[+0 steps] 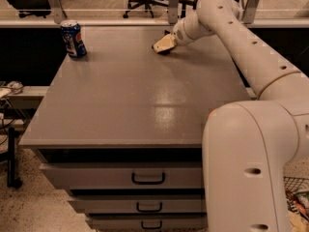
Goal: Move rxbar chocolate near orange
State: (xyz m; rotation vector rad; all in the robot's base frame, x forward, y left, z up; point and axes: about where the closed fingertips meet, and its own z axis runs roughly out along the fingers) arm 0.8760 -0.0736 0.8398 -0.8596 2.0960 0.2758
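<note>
My gripper (162,43) is pale and cream-coloured. It is down at the far middle of the grey table top (140,105), at the end of the long white arm (241,37) reaching in from the right. A small dark patch lies right under it. I cannot tell whether that is the rxbar chocolate or a shadow. No black-wrapped bar shows in the open. The orange is out of view.
A blue soda can (73,39) stands upright at the table's far left corner. The arm's large white base (251,168) fills the near right. Drawers with dark handles (148,179) sit under the top. Office chairs stand behind the far rail.
</note>
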